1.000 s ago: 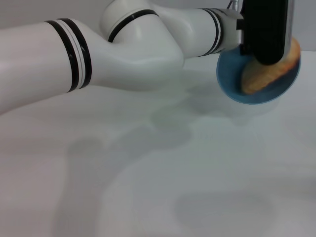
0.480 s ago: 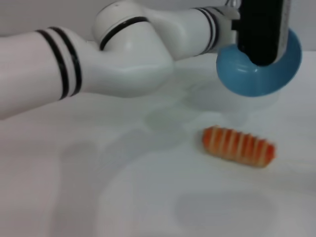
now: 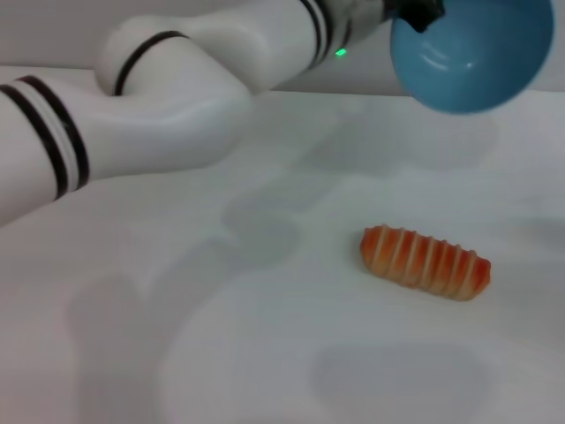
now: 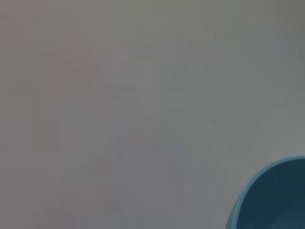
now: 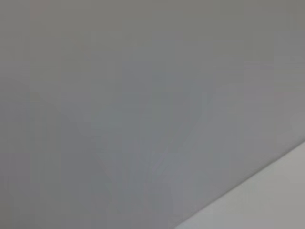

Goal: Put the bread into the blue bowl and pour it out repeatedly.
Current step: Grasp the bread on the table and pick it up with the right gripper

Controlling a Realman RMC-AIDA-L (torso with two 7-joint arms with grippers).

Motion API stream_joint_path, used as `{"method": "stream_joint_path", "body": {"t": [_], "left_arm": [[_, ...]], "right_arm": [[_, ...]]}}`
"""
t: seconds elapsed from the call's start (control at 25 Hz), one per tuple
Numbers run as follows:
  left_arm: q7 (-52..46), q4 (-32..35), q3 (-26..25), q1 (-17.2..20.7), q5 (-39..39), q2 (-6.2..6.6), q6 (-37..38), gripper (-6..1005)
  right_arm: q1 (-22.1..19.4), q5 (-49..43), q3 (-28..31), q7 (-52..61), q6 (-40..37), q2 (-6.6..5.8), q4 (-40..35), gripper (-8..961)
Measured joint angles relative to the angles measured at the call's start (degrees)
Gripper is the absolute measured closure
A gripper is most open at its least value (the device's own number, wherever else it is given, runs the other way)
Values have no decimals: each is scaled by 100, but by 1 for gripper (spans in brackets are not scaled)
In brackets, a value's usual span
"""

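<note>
The left gripper (image 3: 415, 11) is holding the blue bowl (image 3: 472, 53) aloft, well above and behind the bread (image 3: 424, 262) lying on the table (image 3: 265, 353), and a loose rim grasp risks dropping the bowl onto it.

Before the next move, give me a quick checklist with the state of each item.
1. Bread out of the bowl, lying striped side up on the table: ok.
2. Bowl lifted off the table at the left arm's end: ok.
3. Bowl empty: cannot tell from the head view.
4. Left gripper's hold on the bowl: cannot tell, fingers hidden.
5. Right gripper ready to pick the bread: cannot tell, not in view.
</note>
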Motion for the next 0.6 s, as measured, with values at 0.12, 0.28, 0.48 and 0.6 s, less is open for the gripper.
{"method": "stream_joint_path", "body": {"t": [0.12,0.28,0.48,0.6], "left_arm": [[-323,-50,-139,71,-521,32,159,1000],[-372,-127,-287,228,-1060,40,426,1001],[-374,-140,-297,406,-1415,39,459,1001],[-376,-155,-274,439,-1489,32,462,1001]], "right_arm": [[175,-1342,-490,1385,-29,-31,-576,277],[439,-3128,-761,3332,-338,-77,-1195,286],[877,-4449,-931,4354,-800,-183,-1327,298],[1024,-4865,-973,4552,-858,-177,-1323,305]]}}
